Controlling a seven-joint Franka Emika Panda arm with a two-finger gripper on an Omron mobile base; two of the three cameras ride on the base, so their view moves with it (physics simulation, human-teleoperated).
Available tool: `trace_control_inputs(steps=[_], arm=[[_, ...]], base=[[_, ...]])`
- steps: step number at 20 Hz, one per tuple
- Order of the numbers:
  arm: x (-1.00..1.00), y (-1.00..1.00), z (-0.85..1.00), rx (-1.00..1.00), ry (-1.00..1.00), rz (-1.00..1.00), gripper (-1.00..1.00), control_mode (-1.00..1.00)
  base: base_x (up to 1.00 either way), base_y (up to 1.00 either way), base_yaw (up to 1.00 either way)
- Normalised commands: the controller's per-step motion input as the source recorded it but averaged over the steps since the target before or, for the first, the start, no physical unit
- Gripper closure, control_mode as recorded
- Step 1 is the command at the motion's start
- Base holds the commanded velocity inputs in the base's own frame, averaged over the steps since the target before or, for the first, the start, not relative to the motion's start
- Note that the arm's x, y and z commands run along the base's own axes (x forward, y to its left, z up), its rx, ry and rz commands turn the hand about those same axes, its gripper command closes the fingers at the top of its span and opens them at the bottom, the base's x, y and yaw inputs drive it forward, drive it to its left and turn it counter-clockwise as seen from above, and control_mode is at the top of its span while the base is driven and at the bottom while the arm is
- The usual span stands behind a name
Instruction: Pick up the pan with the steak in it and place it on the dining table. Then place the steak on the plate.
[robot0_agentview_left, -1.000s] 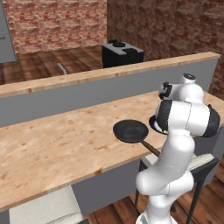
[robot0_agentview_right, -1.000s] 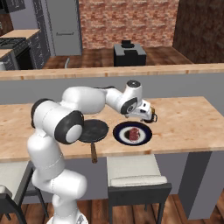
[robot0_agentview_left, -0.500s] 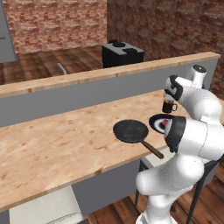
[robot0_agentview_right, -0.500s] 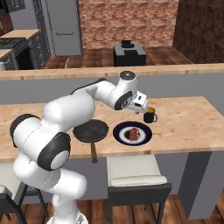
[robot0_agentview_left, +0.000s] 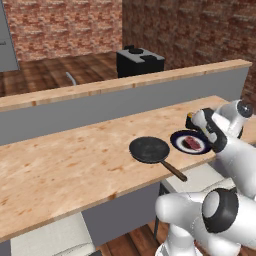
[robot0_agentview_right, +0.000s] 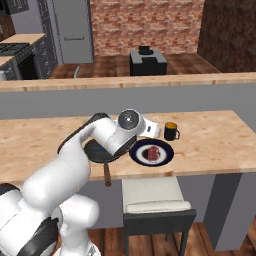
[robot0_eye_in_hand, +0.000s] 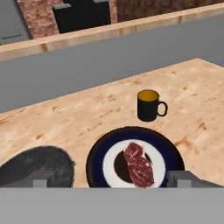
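The black pan (robot0_agentview_left: 149, 150) lies empty on the dining table (robot0_agentview_left: 70, 162), its wooden handle (robot0_agentview_left: 175, 172) reaching over the front edge. Right beside it sits the dark-rimmed plate (robot0_agentview_left: 190, 142) with the steak (robot0_agentview_left: 192, 144) flat on its white centre. In the hand view the steak (robot0_eye_in_hand: 138, 164) on the plate (robot0_eye_in_hand: 131, 144) is just ahead of my gripper (robot0_eye_in_hand: 111, 181), with the pan (robot0_eye_in_hand: 37, 168) to the left. The gripper is open, its fingertips (robot0_eye_in_hand: 41, 181) spread wide with nothing between them. My arm covers part of the pan (robot0_agentview_right: 97, 152) in the right base view.
A black mug (robot0_agentview_right: 171, 131) with a yellow inside stands just behind the plate. The higher wooden ledge (robot0_agentview_left: 100, 87) runs along the table's far side. A white-cushioned stool (robot0_agentview_right: 155, 192) stands under the front edge below the plate. A dark stove (robot0_agentview_left: 140, 57) is far behind.
My arm has folded and the hand has drawn back and up from beside the mug, to above the plate's near side. Pan, plate, steak and mug have stayed put.
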Motion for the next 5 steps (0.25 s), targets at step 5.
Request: trace_control_inputs(steps=[5], arm=[[-0.44, 0.11, 0.07, -0.01, -0.26, 0.02, -1.0, -1.0]], base=[[0.0, 0.0, 0.0]])
